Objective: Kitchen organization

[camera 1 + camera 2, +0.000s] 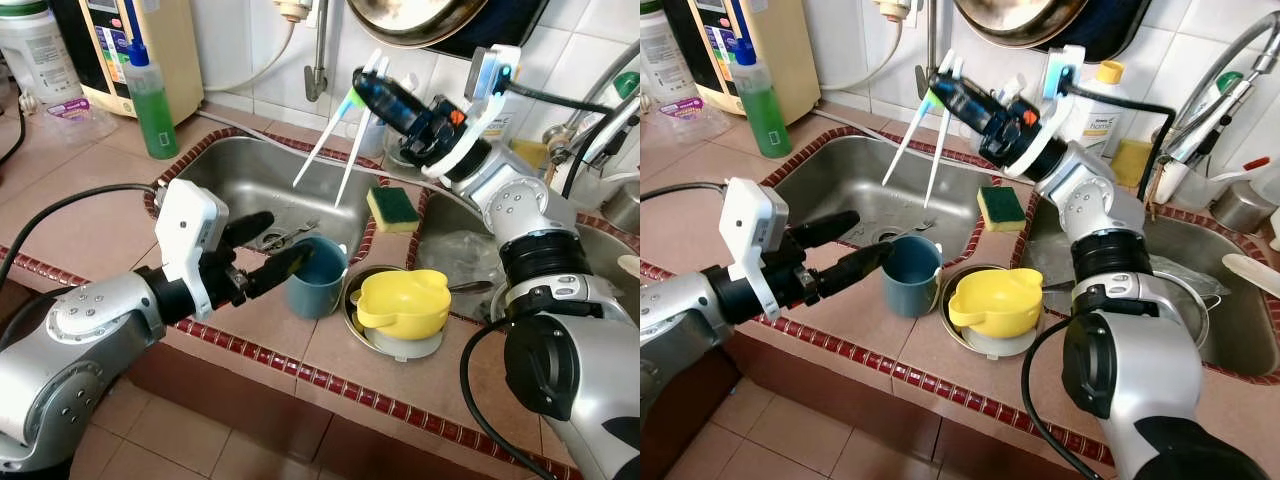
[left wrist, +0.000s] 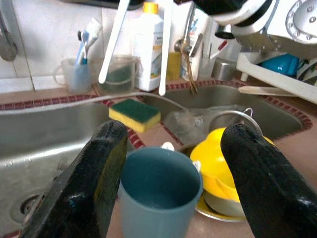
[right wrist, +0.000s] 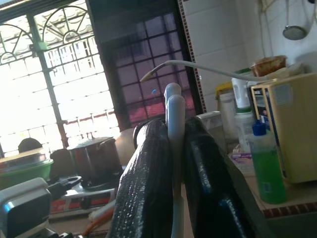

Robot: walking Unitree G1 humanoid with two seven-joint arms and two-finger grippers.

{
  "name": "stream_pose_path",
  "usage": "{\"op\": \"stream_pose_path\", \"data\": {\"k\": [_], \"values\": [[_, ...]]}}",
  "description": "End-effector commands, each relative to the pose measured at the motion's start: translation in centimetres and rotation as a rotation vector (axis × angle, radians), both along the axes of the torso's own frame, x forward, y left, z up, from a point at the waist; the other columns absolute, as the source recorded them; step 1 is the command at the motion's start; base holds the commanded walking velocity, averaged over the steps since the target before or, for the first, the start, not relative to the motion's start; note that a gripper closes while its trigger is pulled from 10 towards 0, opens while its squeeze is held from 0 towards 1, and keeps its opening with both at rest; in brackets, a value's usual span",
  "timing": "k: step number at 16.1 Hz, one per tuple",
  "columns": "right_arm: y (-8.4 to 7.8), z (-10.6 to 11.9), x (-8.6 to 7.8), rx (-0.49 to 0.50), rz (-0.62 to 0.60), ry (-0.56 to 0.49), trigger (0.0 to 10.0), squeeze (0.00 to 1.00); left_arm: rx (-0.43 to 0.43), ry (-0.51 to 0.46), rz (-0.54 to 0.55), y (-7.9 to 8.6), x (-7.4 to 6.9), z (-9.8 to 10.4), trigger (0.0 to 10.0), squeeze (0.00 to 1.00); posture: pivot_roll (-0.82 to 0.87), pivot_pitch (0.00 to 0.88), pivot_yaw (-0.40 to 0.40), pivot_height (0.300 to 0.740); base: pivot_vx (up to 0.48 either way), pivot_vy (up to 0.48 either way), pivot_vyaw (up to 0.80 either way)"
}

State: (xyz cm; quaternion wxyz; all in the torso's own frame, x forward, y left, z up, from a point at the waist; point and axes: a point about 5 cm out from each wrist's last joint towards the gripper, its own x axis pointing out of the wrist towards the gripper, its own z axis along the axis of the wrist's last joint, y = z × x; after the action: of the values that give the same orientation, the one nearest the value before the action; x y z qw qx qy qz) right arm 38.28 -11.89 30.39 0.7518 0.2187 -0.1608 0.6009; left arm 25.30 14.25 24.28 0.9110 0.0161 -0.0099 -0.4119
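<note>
The right gripper (image 1: 958,97) was clamped on two white utensils (image 1: 335,150), which hung over the sink's (image 1: 230,175) back edge. The left gripper (image 2: 171,173), fingers spread, was just short of the blue cup (image 1: 317,277) on the tiled counter's (image 1: 120,215) front edge. Next, probably, came closing on the cup to steady it and lowering the utensils in. A yellow bowl (image 1: 403,301) sat just beside the cup, and a sponge (image 1: 392,207) lay on the divider between basins.

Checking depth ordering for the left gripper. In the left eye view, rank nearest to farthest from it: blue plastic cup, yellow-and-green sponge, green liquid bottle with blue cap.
1. Blue plastic cup: right at the left gripper, just beyond its open fingertips, on the sink's edge.
2. Yellow-and-green sponge: beyond the cup, on the divider between the basins.
3. Green liquid bottle with blue cap: on the counter at the back left.
</note>
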Motion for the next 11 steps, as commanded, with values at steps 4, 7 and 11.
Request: {"op": "stream_pose_path", "data": {"k": [4, 7, 11], "values": [[-2.8, 1.1, 0.6, 0.039, -0.183, -0.004, 10.0, 0.00, 0.000, -0.015, 0.017, -0.5, 0.5, -0.4, 10.0, 0.00, -0.08, 0.034, -0.028, 0.740, 0.000, 0.000, 0.00], [-4.2, 0.3, 1.0, 0.047, -0.270, 0.038, 10.0, 0.00, -0.013, -0.018, 0.021, -0.9, 0.9, -0.5, 10.0, 0.00, -0.09, 0.033, -0.024, 0.740, 0.000, 0.000, 0.00], [-5.4, -1.1, 1.5, 0.035, -0.378, 0.105, 10.0, 0.00, -0.047, -0.035, -0.003, -2.0, 1.2, -0.2, 10.0, 0.00, -0.09, 0.032, -0.019, 0.740, 0.000, 0.000, 0.00]]}}
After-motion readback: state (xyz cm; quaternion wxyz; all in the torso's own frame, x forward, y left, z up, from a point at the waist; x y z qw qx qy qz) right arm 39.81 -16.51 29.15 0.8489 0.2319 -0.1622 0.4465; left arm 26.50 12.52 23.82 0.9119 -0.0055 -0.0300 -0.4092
